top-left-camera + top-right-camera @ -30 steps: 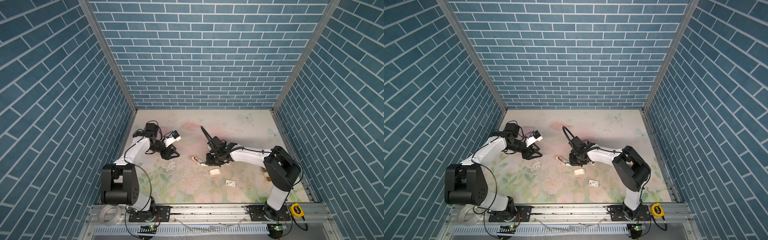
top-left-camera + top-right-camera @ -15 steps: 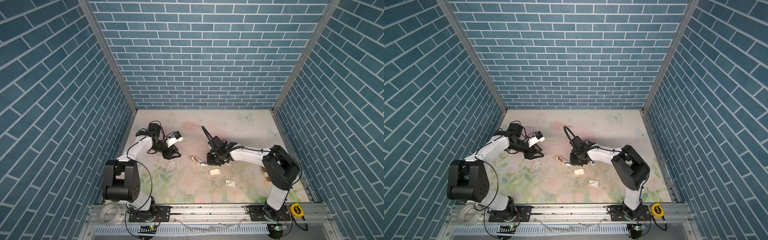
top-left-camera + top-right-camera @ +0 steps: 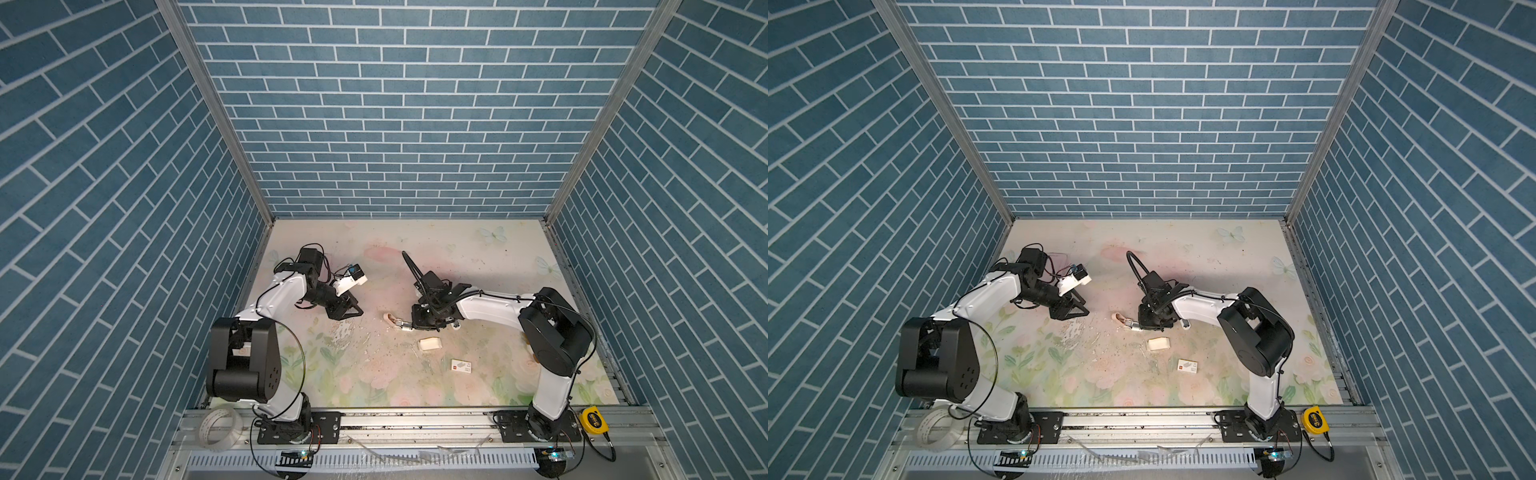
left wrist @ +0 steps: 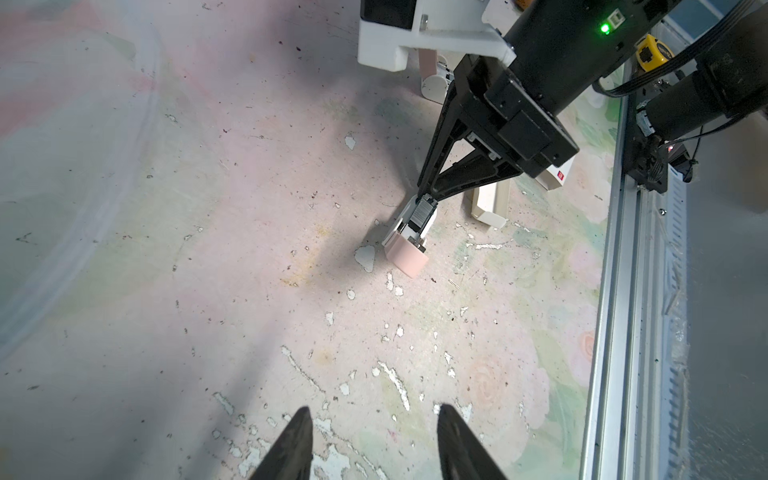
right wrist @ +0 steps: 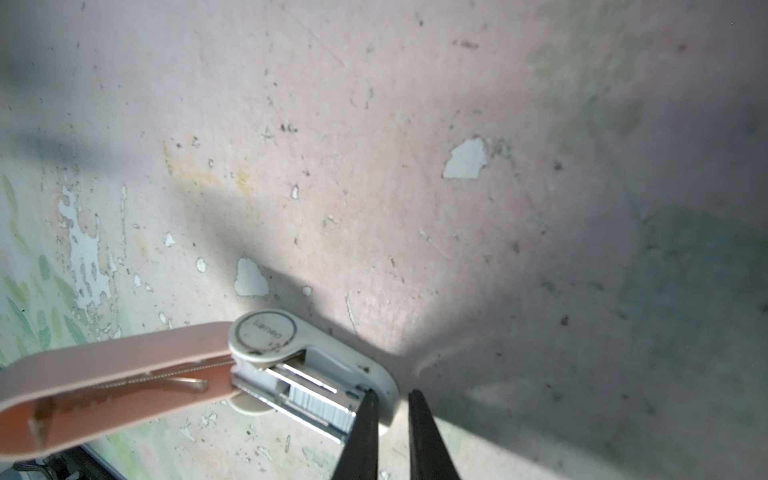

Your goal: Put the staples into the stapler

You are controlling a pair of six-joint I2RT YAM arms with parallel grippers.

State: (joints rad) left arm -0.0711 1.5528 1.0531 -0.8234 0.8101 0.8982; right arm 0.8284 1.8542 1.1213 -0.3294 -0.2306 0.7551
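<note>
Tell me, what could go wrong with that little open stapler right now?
The right end effector sits at the front end of the open stapler; nothing else steadies it, so a push could slide it. The staples in the channel might tilt and jam. The cream tray lies close by and could get knocked.

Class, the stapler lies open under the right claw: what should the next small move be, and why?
Probably lift the right claw clear of the stapler. A grey strip of staples already lies in its open channel, the claw's tips stand at the channel's end, and the pink lid is swung back, free to close.
</note>
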